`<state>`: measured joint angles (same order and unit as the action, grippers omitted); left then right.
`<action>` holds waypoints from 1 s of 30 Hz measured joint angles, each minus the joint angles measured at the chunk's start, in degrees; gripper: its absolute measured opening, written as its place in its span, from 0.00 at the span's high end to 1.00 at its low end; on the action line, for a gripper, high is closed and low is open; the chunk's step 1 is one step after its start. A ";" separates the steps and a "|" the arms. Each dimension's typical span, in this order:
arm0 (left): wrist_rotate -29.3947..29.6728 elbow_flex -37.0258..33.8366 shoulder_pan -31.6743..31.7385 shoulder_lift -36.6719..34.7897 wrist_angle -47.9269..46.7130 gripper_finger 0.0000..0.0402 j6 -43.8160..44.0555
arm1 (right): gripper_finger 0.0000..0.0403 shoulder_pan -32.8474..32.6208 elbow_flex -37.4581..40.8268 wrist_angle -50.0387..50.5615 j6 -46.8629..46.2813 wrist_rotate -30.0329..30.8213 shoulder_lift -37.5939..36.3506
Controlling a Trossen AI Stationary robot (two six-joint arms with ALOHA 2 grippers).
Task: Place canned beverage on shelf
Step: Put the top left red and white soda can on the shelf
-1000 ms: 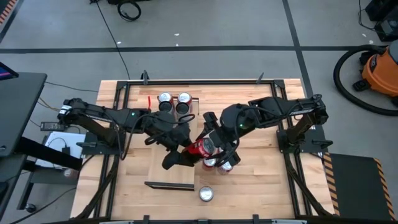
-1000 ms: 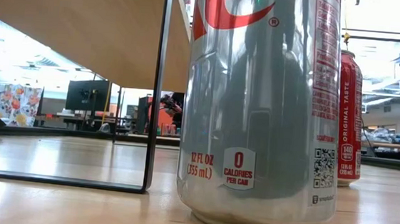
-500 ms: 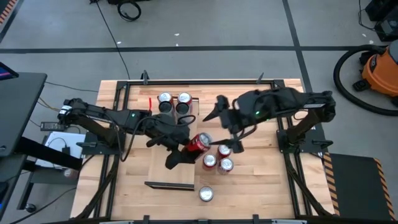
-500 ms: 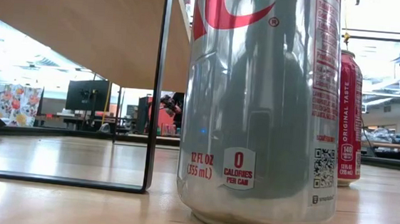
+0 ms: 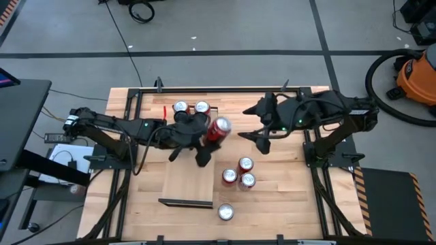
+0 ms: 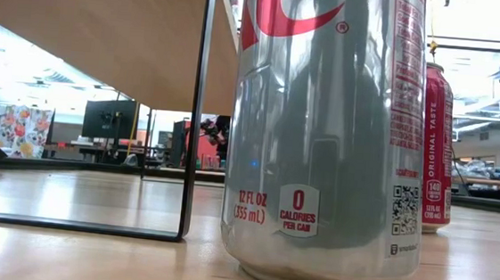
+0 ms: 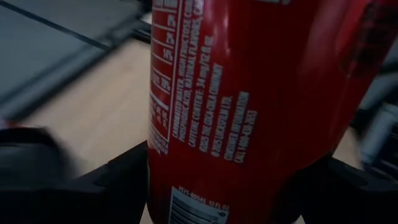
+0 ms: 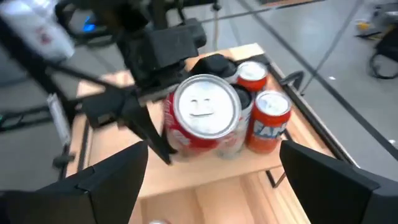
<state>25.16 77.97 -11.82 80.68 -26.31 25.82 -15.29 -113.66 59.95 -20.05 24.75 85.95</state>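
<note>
My left hand (image 5: 204,139) grips a red can (image 5: 218,128), tilted above the shelf (image 5: 187,185) near the two orange cans (image 8: 261,112) at its far end. My right hand (image 5: 253,124) hangs open and empty beside it, over the worktop (image 5: 293,197).
</note>
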 joint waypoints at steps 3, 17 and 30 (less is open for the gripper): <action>5.57 0.00 -0.04 0.00 0.26 0.20 0.16 | 0.07 -0.72 3.39 -5.03 -2.45 4.36 0.05; 11.23 0.02 -0.38 -0.07 3.86 0.20 -4.73 | 0.07 -0.40 21.06 -34.39 -6.28 14.91 0.28; 18.72 0.11 -1.65 -0.11 5.76 0.20 -8.99 | 0.07 2.87 27.83 -50.76 -1.79 14.36 0.20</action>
<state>43.88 78.08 -13.47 80.58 -20.55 16.83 -12.42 -85.83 9.19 -21.84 39.11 86.15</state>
